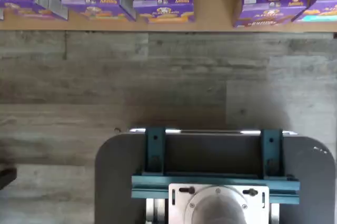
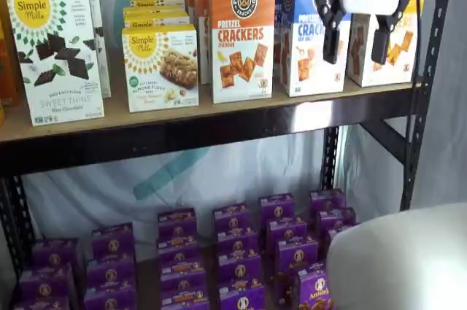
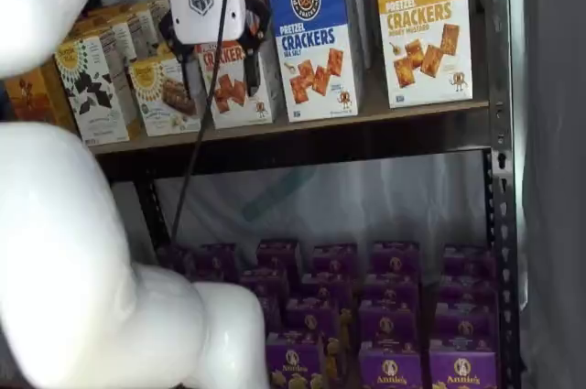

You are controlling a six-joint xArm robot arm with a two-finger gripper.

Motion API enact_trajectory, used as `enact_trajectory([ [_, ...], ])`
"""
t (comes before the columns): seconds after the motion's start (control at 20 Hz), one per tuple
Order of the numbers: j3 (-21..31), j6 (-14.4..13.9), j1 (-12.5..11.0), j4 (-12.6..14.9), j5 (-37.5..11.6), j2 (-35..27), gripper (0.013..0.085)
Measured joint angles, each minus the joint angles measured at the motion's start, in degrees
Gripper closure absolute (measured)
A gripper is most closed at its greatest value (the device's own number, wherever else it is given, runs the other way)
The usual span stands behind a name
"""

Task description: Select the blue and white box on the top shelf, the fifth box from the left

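Observation:
The blue and white box (image 2: 306, 40) stands upright on the top shelf (image 2: 219, 117), between an orange-topped carton and a yellow-topped carton. It also shows in a shelf view (image 3: 316, 41) on the tan board (image 3: 366, 113). My gripper (image 2: 357, 41) hangs in front of the shelf, overlapping the yellow-topped carton in one shelf view and the orange-topped carton in the other. Its two black fingers point down with a plain gap between them and hold nothing. The wrist view shows neither the box nor the fingers.
The orange-topped cheddar carton (image 2: 242, 33), the yellow-topped carton (image 3: 423, 23) and Simple Mills boxes (image 2: 55, 55) share the top shelf. Small purple boxes (image 2: 233, 252) fill the lower level, also in the wrist view (image 1: 163, 2). A black upright (image 2: 427, 69) stands right. My white arm (image 3: 73, 252) fills the left in one shelf view.

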State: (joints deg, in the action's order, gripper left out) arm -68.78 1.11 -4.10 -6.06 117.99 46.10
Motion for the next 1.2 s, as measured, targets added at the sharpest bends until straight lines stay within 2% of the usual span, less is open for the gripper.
enact_trajectory([
  [0.2,0.5,-0.8,2.3,2.9,-2.8,0.6,0.0130],
  [0.4,1.5,-2.6,5.5,6.5,-8.5,1.2,0.0130],
  [0.6,1.7,-3.9,7.1,8.7,-14.5,-0.1,0.0130],
  [0.7,1.3,-3.9,7.0,9.2,-17.4,-1.3,0.0130],
  [0.85,0.2,-2.8,5.7,9.5,-21.1,-3.5,0.0130],
  [1.0,-1.7,-0.9,3.3,8.3,-23.4,-5.8,0.0130],
  [1.2,-4.8,1.6,0.6,6.5,-24.1,-9.1,0.0130],
])
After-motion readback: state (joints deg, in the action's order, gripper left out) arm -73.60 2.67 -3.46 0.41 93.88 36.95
